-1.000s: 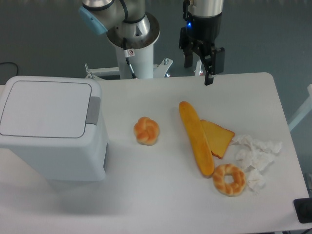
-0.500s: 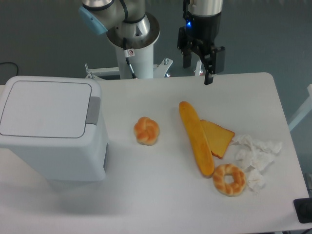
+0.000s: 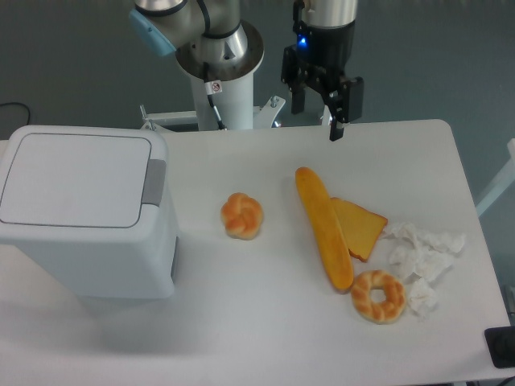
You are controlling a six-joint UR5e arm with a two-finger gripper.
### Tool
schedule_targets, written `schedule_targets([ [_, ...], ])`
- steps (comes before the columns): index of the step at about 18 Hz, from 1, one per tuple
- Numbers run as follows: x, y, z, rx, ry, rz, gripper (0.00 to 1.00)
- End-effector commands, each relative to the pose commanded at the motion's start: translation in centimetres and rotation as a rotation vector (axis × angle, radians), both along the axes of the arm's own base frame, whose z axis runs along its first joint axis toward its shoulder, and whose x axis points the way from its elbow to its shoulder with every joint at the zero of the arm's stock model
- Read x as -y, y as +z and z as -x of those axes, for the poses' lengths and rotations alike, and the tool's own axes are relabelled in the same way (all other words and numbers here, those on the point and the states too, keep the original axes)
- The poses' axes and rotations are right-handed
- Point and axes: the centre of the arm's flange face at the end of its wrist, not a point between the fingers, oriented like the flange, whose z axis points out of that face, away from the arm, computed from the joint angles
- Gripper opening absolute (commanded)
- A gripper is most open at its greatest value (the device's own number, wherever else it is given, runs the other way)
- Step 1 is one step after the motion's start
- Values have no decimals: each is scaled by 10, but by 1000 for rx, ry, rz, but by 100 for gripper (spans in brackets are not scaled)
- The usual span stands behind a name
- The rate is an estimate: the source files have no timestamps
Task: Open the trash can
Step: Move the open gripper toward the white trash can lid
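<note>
The trash can (image 3: 84, 213) is a big white boxy bin at the left of the table, its flat lid down and a grey push tab (image 3: 155, 182) on the lid's right edge. My gripper (image 3: 315, 121) hangs over the table's far edge, well to the right of the bin and high above it. Its two dark fingers (image 3: 335, 112) stand apart with nothing between them.
Food lies on the white table (image 3: 265, 322): a round bun (image 3: 242, 215), a long baguette (image 3: 323, 227), a toast slice (image 3: 359, 227), a ring-shaped bagel (image 3: 378, 296). Crumpled white paper (image 3: 422, 256) sits at the right. The robot's base (image 3: 217, 68) stands behind the table.
My gripper has shifted a little to the left along the table's far edge. Nothing else has moved.
</note>
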Motion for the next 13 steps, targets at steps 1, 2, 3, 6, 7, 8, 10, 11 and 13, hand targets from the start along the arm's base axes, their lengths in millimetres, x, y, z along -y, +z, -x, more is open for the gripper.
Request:
schedule_targets([
  [1, -3, 2, -1, -2, 18, -9, 100],
  [2, -5, 1, -1, -2, 34, -16, 100],
  [3, -9, 0, -3, 8, 49, -19, 100],
  [6, -14, -2, -5, 40, 133, -35, 100],
  [7, -18, -5, -6, 49, 141, -35, 100],
  [8, -22, -5, -8, 50, 135, -36, 100],
  [10, -27, -4, -11, 54, 141, -43, 100],
  [11, -29, -4, -12, 70, 168, -52, 100],
  [13, -35, -5, -19, 94, 204, -62, 100],
])
